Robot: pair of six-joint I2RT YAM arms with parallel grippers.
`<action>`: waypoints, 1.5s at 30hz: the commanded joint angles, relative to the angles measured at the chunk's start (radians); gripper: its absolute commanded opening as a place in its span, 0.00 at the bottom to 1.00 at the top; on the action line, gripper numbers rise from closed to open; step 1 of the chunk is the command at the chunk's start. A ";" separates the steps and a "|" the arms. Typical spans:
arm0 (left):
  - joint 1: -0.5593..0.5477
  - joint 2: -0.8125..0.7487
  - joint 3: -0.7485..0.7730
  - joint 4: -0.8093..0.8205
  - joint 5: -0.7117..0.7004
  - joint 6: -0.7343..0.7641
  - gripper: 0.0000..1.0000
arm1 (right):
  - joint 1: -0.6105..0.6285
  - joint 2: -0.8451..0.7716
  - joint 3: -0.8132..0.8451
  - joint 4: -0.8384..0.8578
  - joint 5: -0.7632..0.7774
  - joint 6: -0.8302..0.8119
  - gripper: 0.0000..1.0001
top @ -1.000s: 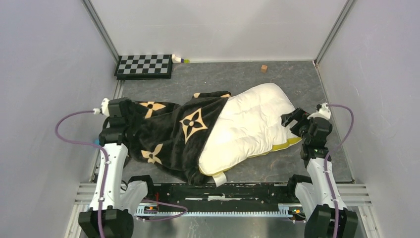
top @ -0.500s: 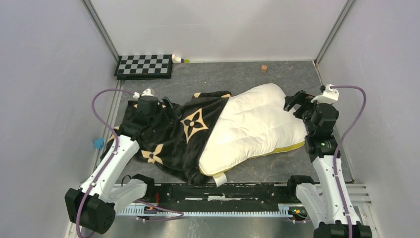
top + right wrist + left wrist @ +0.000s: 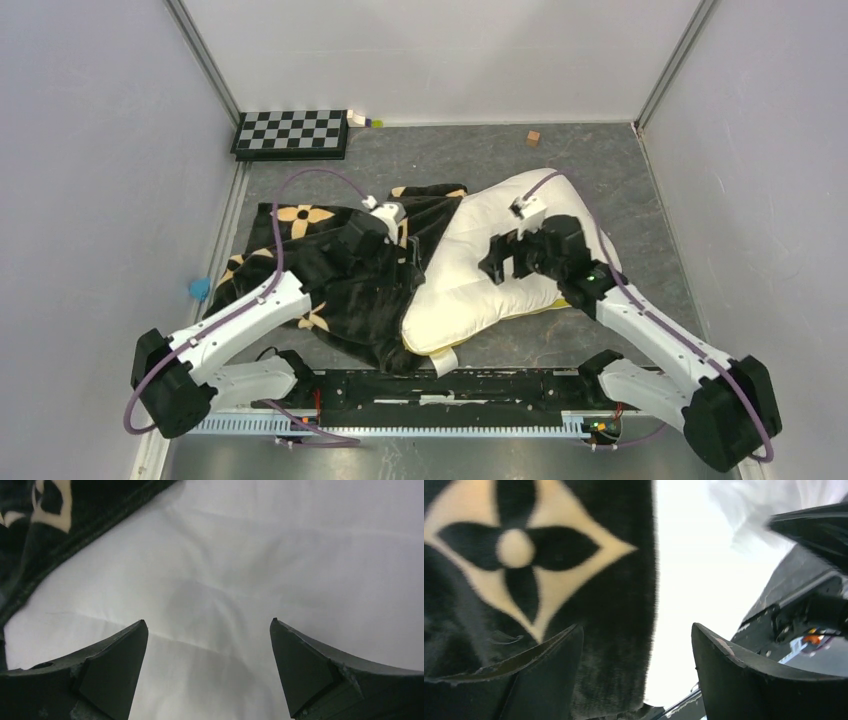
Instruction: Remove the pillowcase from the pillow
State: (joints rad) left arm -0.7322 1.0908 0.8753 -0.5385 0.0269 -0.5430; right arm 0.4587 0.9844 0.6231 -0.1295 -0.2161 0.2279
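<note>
Half the pillow [image 3: 465, 280] lies bare; the rest sits inside the pillowcase [image 3: 320, 235]. My left gripper [image 3: 636, 626] gapes over its hem and my right gripper [image 3: 209, 621] over bare pillow, both empty.

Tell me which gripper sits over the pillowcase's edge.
The left gripper: open, it straddles the pillowcase edge where black plush meets the pillow. The right gripper, also open, has only white pillow between its jaws.

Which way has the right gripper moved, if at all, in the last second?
Yes. The right gripper swung left, from the pillow's right edge to over its middle; it now sits left of the small wooden block.
</note>
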 commanded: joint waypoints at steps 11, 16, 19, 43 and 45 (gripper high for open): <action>-0.167 0.284 0.169 -0.124 -0.418 0.091 0.72 | 0.192 0.219 -0.020 -0.033 0.426 0.068 0.98; -0.059 0.264 0.110 -0.101 -0.436 0.021 0.57 | 0.192 0.182 -0.069 -0.049 0.560 0.107 0.98; 0.064 0.206 0.028 -0.039 -0.340 -0.055 0.41 | 0.181 0.123 -0.119 -0.026 0.621 0.144 0.98; 0.537 -0.280 -0.309 0.085 -0.346 -0.370 0.07 | -0.219 -0.190 -0.212 0.085 0.256 0.046 0.98; 0.537 -0.275 -0.315 0.143 -0.236 -0.319 0.03 | -0.214 -0.191 -0.165 0.096 0.100 0.025 0.98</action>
State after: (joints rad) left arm -0.2066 0.8192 0.5797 -0.5045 -0.3012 -0.9360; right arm 0.2451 0.8139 0.3729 -0.1001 0.1638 0.3809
